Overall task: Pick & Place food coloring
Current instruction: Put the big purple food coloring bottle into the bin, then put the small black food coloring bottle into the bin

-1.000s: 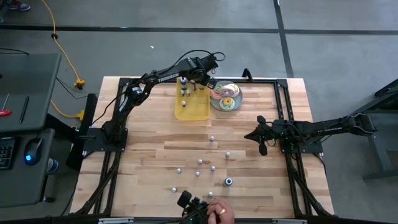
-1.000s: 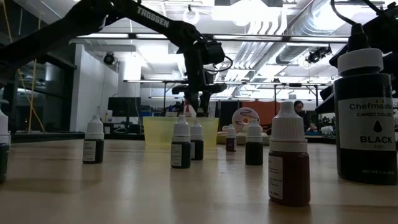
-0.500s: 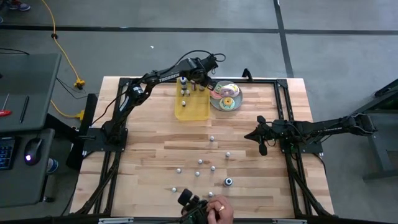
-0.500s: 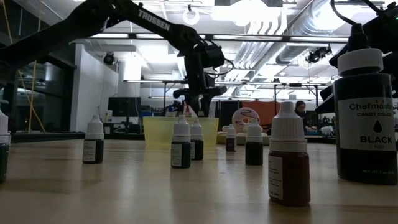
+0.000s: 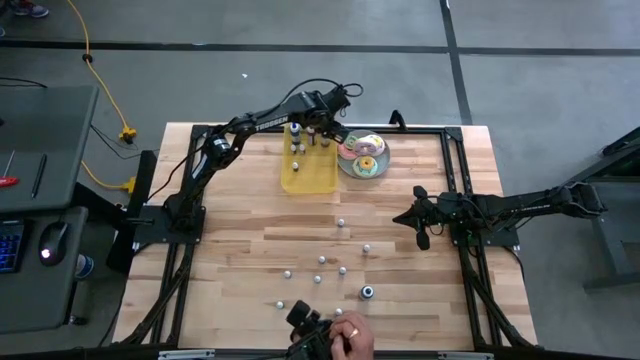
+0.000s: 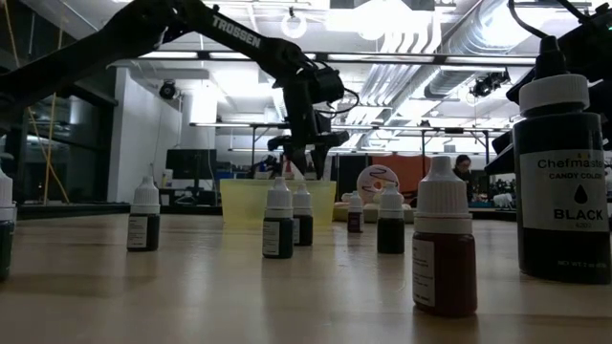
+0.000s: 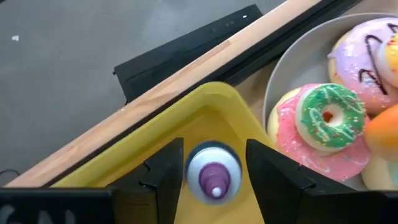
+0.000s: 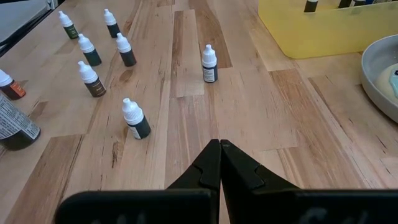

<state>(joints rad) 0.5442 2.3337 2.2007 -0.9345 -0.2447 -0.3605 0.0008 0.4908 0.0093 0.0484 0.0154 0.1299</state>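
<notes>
Left pincer [image 7: 214, 177] is hovering over the far corner of the yellow tray [image 5: 308, 172], fingers spread either side of a purple-tipped food coloring bottle [image 7: 213, 173] that is standing upright in that corner; in the left wrist view there looks to be a thin gap on each side of the cap, so this is reading as a release, not a pinch. To do it well: fingers should be opening evenly so neither pad drags the cap sideways, then the arm should be lifting straight up, since the tray wall is close on one side and the plate of doughnuts [image 7: 323, 118] sits just beside the tray on the other. Any sideways pull is risking tipping the bottle or the other bottles [image 5: 297, 147] already standing in the tray near it. In the middle of the worktop [image 5: 250, 260] loose bottles [image 5: 341, 223] are scattered, well apart from each other, all upright as far as I can tell, so plenty are left to move; a bigger dark one [image 6: 561, 182] stands near the low camera. At the near edge a person's hand [image 5: 352, 338] is holding some dark device, clear of the arms. Right pincer [image 8: 219, 147] is waiting above the worktop's right side, fingers pressed together, holding nothing, with bottles [image 8: 135, 118] ahead of it.
</notes>
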